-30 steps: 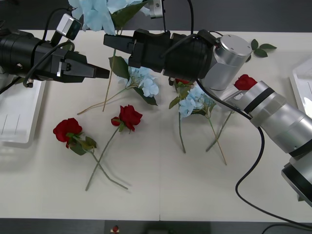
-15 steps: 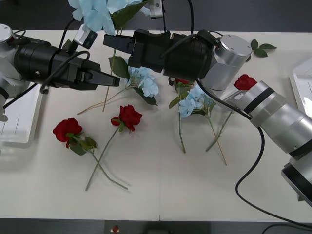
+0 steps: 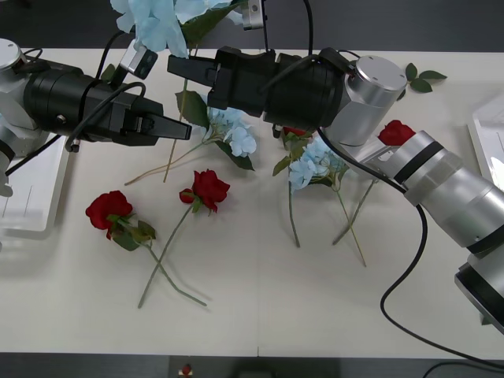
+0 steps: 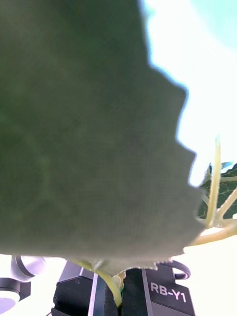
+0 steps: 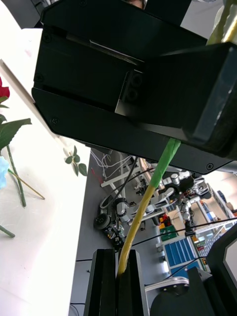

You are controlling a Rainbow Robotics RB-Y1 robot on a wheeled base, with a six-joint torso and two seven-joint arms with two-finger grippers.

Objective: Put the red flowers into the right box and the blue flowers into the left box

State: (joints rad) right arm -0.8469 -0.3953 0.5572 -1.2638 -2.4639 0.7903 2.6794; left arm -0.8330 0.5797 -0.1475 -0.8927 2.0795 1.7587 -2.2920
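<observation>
White table (image 3: pixel 315 315) has red flowers (image 3: pixel 206 189) and blue flowers (image 3: pixel 161 20) on it. Since a second ago, the left gripper (image 3: pixel 177 130) has come in from the left and now pinches the stem that the right gripper (image 3: pixel 183 69) also holds tight. That blue flower hangs over the table's far side, stem pointing down toward us, bloom up top.
</observation>
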